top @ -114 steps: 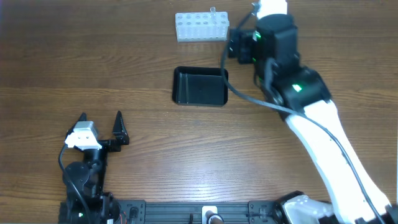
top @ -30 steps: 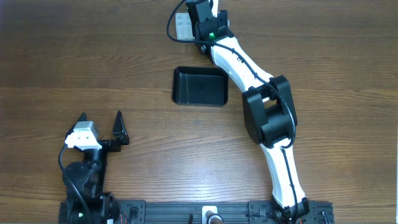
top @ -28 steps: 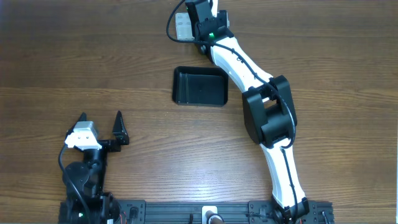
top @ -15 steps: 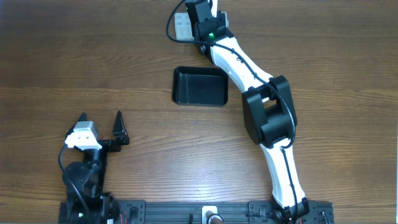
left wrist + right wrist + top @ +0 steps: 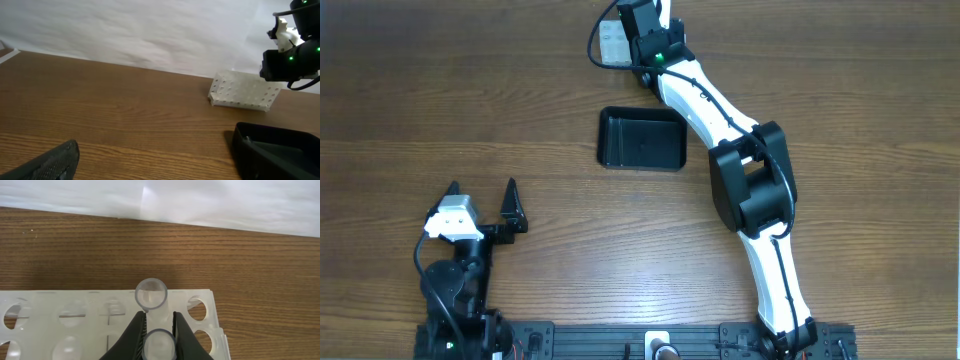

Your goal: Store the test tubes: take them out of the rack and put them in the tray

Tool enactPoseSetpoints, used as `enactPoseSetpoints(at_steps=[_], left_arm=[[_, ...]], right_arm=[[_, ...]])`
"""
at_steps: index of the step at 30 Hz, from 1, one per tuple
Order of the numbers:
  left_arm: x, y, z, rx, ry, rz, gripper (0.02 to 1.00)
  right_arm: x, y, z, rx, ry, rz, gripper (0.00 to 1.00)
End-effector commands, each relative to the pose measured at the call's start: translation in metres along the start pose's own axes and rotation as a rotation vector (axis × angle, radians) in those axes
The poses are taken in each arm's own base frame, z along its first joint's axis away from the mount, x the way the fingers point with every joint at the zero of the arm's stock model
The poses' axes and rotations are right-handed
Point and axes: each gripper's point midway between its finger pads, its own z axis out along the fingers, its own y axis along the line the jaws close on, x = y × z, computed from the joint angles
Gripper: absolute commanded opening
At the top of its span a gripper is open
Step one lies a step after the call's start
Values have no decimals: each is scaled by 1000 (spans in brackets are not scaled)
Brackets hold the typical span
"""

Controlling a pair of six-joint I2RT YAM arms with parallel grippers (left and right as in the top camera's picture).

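At twelve o'clock the right gripper (image 5: 158, 324) seemingly clamps a racked test tube (image 5: 159, 347). A tilted lift could drag the rack (image 5: 40, 300).

The wooden table (image 5: 470, 100) is a warm brown, its grain running from side to side with darker streaks across it. Along its far edge hangs a white backdrop (image 5: 125, 30), faintly creased, meeting the tabletop in a straight line. A brighter patch of light lies on that backdrop.
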Motion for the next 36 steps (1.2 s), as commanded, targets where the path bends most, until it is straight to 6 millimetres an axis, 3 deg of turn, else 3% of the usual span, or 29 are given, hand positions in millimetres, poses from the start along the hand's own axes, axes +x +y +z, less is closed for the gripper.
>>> enactPoseSetpoints(at_steps=[1, 16, 36], left_arm=[[1, 3, 0, -13, -2, 14, 998], [1, 3, 0, -13, -2, 14, 1000], [1, 3, 0, -13, -2, 15, 996]], right_arm=[[-5, 4, -1, 8, -15, 9, 82], [-30, -1, -21, 4, -57, 31, 62], [-91, -14, -80, -29, -176, 92, 58]])
